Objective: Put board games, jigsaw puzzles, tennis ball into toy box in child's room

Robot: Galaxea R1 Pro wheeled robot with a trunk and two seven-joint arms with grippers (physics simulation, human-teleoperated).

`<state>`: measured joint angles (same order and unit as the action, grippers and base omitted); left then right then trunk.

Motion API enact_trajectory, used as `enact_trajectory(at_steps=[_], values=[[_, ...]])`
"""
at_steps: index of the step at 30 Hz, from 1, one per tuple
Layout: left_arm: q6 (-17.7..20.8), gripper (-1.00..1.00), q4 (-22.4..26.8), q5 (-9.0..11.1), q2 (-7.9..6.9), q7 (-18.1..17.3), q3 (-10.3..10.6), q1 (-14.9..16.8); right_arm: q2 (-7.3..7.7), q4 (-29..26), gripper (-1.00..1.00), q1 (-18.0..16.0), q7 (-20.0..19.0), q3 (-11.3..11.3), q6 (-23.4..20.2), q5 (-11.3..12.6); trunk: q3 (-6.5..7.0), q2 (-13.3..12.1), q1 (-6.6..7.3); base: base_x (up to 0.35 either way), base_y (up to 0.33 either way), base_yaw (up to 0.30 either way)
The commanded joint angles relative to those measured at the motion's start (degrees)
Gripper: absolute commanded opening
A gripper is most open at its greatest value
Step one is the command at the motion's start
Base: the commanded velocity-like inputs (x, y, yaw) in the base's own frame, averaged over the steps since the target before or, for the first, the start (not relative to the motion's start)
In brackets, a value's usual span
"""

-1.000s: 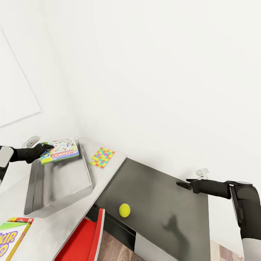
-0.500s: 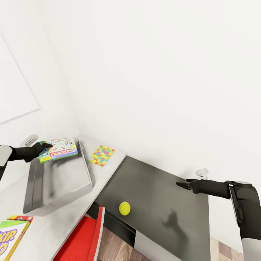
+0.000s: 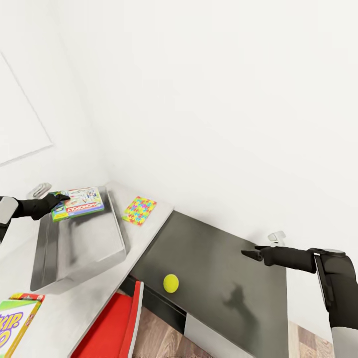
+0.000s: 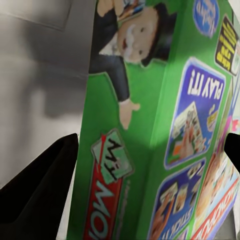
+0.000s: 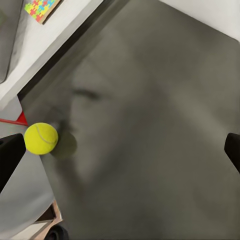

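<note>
Over the far end of the grey bin (image 3: 74, 258) on the table (image 3: 149, 228), the left gripper (image 3: 58, 200) is clamped on a green-edged board game (image 3: 78, 203), held above the bin's floor. A jigsaw puzzle (image 3: 138, 210) lies just beside the bin. The tennis ball (image 3: 171, 283) lies on the dark grey top surface, near the red chair (image 3: 112, 325). The right gripper (image 3: 251, 254) hangs with its fingers spread wide and nothing between them. A Skip-Bo box (image 3: 15, 323) rests at the near table edge.

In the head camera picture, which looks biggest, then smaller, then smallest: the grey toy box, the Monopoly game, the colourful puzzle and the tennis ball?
1. toy box
2. Monopoly game, held in the left gripper
3. jigsaw puzzle
4. tennis ball, though it sits nearer the camera
</note>
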<state>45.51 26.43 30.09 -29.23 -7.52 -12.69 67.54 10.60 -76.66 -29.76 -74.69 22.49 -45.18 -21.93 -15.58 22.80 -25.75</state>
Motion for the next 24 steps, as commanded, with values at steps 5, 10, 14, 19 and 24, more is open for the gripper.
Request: enact_trajectory(at_steps=[5, 10, 14, 19, 24], values=[[-0.28, -1.0, -0.82, -1.05, 0.04, -0.42, -0.33, 1.15, -0.15, -0.06, 1.0, -0.07, -0.59, 0.08, -0.4, -0.6, -0.58, 0.12, -0.03, 0.0, 0.0, 0.0], [-0.51, -1.0, -1.2, -1.37, 0.05, -0.54, -0.32, 1.72, -0.15, -0.06, 1.0, -0.1, -0.62, 0.09, -0.37, -0.63, -1.05, 0.12, -0.03, 0.0, 0.0, 0.0], [-0.38, -1.0, -1.3, -1.46, 0.05, -0.62, -0.29, 2.38, -0.17, -0.01, 1.0, -0.11, -0.58, 0.1, -0.36, -0.65, -1.42, 0.12, -0.03, 0.0, 0.0, 0.0], [-0.12, -1.0, -1.35, -1.51, 0.05, -0.72, -0.25, 3.2, -0.25, 0.01, 1.0, -0.12, -0.55, 0.09, -0.35, -0.66, -1.88, 0.12, -0.03, 0.0, 0.0, 0.0], [0.01, -1.0, -1.37, -1.52, 0.05, -0.77, -0.24, 3.48, -0.31, 0.02, 1.0, -0.12, -0.56, 0.06, -0.34, -0.66, -2.35, 0.12, -0.03, 0.0, 0.0, 0.0]])
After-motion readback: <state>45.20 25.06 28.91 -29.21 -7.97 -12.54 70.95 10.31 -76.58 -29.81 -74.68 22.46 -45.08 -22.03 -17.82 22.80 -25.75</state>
